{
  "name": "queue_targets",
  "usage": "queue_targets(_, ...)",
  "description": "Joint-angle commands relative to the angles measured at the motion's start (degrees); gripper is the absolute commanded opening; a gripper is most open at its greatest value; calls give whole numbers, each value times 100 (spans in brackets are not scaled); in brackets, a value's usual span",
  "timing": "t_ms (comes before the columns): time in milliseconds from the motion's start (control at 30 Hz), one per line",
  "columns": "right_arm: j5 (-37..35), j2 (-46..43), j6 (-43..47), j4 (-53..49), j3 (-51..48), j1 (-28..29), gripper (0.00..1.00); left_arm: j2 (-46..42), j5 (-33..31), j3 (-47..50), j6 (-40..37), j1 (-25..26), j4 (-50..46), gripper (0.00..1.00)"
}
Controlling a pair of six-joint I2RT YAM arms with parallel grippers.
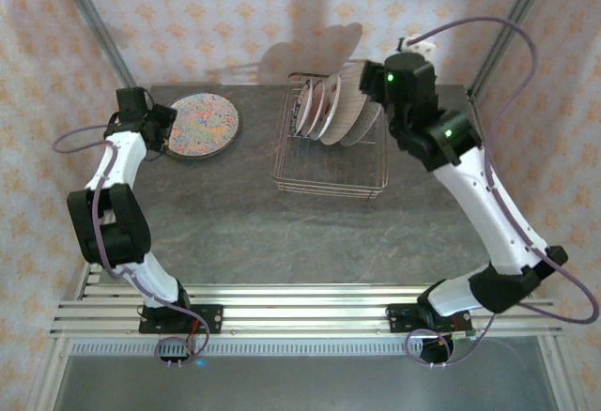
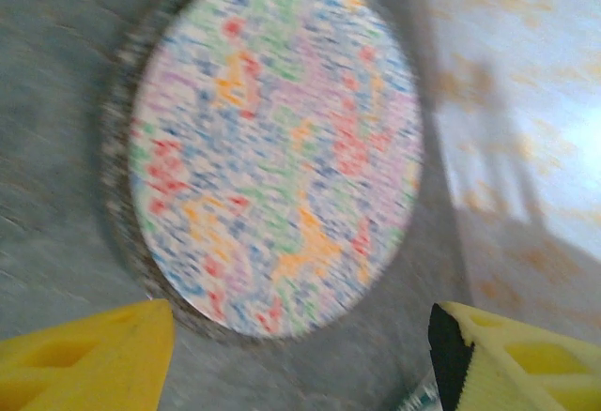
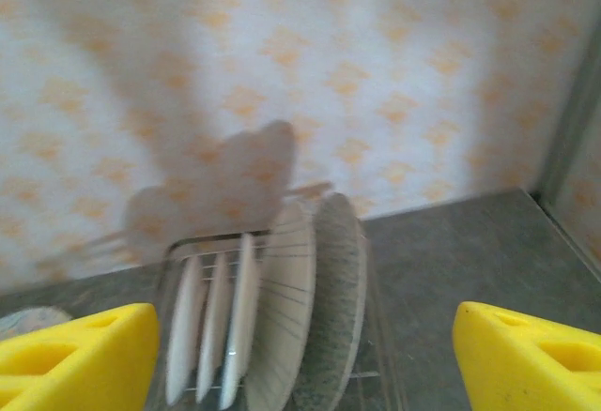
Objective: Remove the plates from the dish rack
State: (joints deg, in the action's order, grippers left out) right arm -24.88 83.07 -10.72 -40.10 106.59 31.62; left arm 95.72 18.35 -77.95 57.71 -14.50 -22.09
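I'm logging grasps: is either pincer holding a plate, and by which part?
Nothing is held. The left pincer is open beside the colourful plate lying flat; the right pincer is open near the racked plates.

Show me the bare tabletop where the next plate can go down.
The grey table is bare along its whole near half, in front of the silver wire dish rack and the multicoloured round plate. A narrower gap lies between those two. Crowded: the rack's rear, with upright plates and the right gripper.
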Motion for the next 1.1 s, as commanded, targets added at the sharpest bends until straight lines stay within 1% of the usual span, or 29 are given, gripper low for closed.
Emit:
queue_targets(0, 180, 547, -898, -1472, 695, -464, 82, -589, -299, 164, -12, 457, -40, 72)
queue_targets(67, 614, 858, -1043, -1760, 1049, -819, 82, -977, -357, 277, -5, 795, 112, 72)
queue_targets(133, 1089, 1149, -1099, -1908, 1334, -1162, 82, -1280, -359, 288, -164, 1236, 261, 72)
queue_targets(200, 1544, 1440, -1044, -1950, 1559, -1414, 82, -1558, -330, 306, -485, 1804, 533, 73)
queue_targets(300, 1956, 1974, -994, -2223, 2028, -1674, 82, -1894, -159, 406, -1139, 2652, 1051, 75)
queue_targets(467, 2770, 2673, -888, -2491, 2544, -2050, 75, -2300, -691, 357, -2479, 4251, 1078, 76)
queue_targets(500, 2918, 2775, -889, -2494, 2596, -2103, 73, -2355, -811, 396, -2603, 4509, 1129, 77)
queue_targets(567, 3116, 2916, -875, -2503, 2665, -2160, 70, -2458, -1003, 525, -2798, 4833, 1222, 78)
queue_targets(667, 3201, 3089, -805, -2451, 2658, -2191, 67, -2532, -1104, 666, -2799, 5013, 1326, 79)
queue_targets(800, 3522, 3346, -785, -2406, 2748, -2264, 63, -2505, -1084, 551, -2862, 5114, 1288, 79)
queue_targets(967, 3754, 3661, -756, -2453, 2959, -2266, 53, -2450, -1035, 366, -3135, 5194, 1090, 79)
queue_targets(1067, 3789, 3807, -751, -2502, 3069, -2273, 45, -2483, -1035, 320, -3268, 5208, 1031, 79)
